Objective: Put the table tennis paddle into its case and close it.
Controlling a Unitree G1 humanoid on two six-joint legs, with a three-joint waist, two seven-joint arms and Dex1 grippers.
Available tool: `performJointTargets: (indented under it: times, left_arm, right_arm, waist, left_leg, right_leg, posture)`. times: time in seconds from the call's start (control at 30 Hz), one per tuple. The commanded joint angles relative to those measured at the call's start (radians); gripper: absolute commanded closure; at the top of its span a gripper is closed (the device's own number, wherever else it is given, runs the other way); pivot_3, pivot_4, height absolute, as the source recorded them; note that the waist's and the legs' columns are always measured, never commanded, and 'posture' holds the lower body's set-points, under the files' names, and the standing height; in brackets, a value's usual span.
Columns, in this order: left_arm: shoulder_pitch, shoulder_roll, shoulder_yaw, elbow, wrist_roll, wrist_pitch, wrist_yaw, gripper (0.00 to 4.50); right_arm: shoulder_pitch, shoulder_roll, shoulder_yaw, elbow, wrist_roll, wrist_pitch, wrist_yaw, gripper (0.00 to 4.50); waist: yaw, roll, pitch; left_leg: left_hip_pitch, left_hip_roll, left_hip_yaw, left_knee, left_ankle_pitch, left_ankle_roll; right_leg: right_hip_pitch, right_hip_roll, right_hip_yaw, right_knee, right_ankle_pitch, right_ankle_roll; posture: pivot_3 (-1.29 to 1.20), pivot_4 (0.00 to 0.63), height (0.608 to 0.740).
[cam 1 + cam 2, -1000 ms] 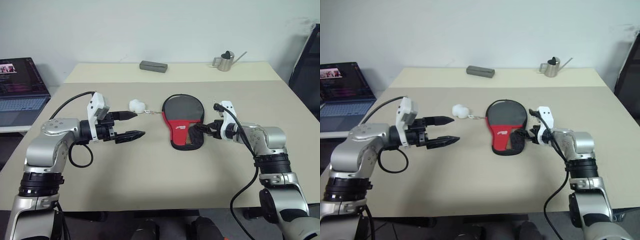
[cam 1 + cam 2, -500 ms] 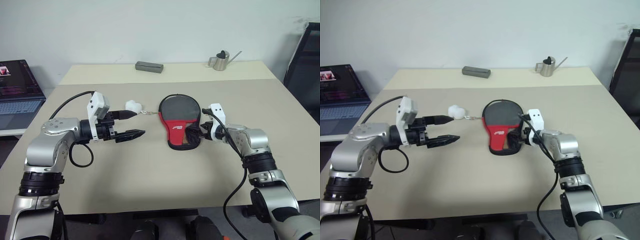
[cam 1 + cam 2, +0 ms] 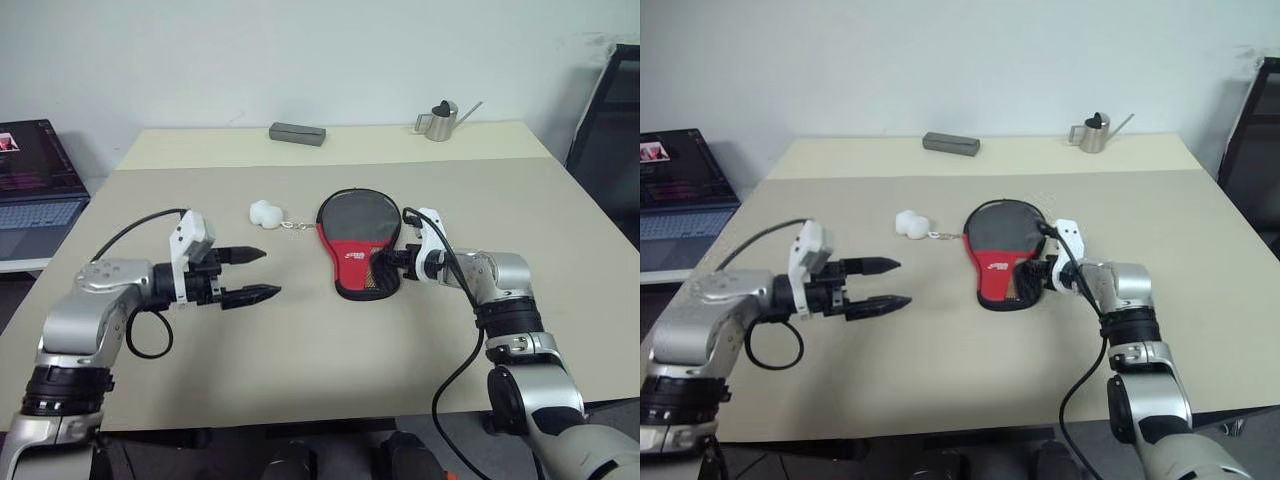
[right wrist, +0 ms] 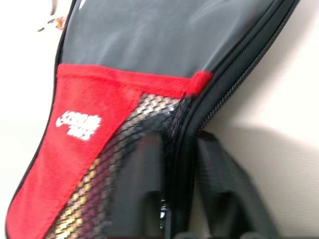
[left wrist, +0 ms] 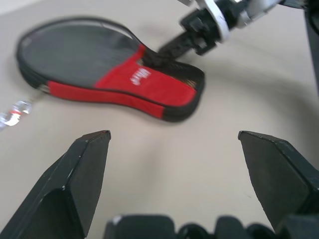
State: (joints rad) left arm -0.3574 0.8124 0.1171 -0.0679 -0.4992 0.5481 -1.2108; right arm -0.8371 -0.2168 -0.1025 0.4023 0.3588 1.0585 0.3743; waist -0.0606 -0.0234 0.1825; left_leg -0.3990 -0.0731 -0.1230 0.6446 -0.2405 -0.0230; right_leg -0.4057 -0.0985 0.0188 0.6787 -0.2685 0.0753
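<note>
The black case [image 3: 352, 258] lies flat mid-table, mesh side with the red logo panel up. Through the mesh the table tennis paddle [image 3: 368, 283] shows as a dark blade and a light-wood handle inside. A short chain joins the case's left side to its white fluffy charm [image 3: 265, 212]. My right gripper [image 3: 386, 264] is shut on the case's zip edge at the handle end; in the right wrist view one finger [image 4: 142, 191] sits on top of the mesh and the other outside the edge. My left gripper [image 3: 268, 272] hangs open to the left of the case, holding nothing and pointing at it [image 5: 124, 84].
A grey box [image 3: 298, 133] and a small metal watering can [image 3: 440, 120] stand at the table's far edge. A laptop [image 3: 35, 190] sits on a lower surface to the left. A dark chair [image 3: 610, 110] stands beside the table's right side.
My right gripper has shut on the case's edge. My left gripper has sunk and drawn back from the white charm, still open.
</note>
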Motion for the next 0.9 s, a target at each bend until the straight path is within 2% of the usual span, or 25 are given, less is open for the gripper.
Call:
performJointTargets:
  times: [0.03, 0.23, 0.6, 0.9]
  left_arm:
    - [0.049, 0.024, 0.029, -0.087, -0.04, 0.018, -0.002, 0.0]
    - [0.168, 0.065, 0.065, -0.177, -0.079, 0.019, -0.03, 0.0]
    - [0.219, 0.111, 0.139, -0.244, -0.169, 0.038, -0.056, 0.0]
    - [0.274, 0.184, 0.173, -0.269, -0.207, 0.049, -0.1, 0.0]
  right_arm:
    - [0.011, 0.026, -0.017, -0.046, 0.025, 0.046, -0.017, 4.48]
    - [0.025, 0.055, -0.024, -0.103, 0.031, 0.089, -0.042, 4.48]
    - [0.048, 0.049, -0.026, -0.189, 0.049, 0.19, -0.044, 4.48]
    - [0.151, 0.028, -0.021, -0.39, 0.099, 0.37, -0.037, 4.48]
  waist:
    - [0.0, 0.0, 0.0]
    - [-0.001, 0.0, 0.0]
    - [0.001, 0.0, 0.0]
    - [0.005, 0.001, 0.0]
  left_leg:
    - [0.0, 0.0, 0.0, 0.0, 0.0, 0.0]
    - [0.0, 0.001, 0.0, -0.001, 0.0, 0.0]
    - [0.0, 0.002, 0.0, -0.001, 0.0, 0.0]
    - [0.0, 0.003, 0.0, -0.002, 0.0, 0.0]
  right_leg:
    - [0.0, 0.0, 0.0, 0.0, 0.0, 0.0]
    - [0.0, 0.0, 0.0, 0.0, -0.001, -0.001]
    - [0.0, 0.001, -0.001, -0.001, -0.002, -0.003]
    - [0.0, 0.002, -0.002, -0.001, -0.002, -0.004]
  posture:
    - [0.0, 0.15, 0.74]
    - [0.0, 0.15, 0.74]
    - [0.0, 0.15, 0.74]
    - [0.0, 0.15, 0.74]
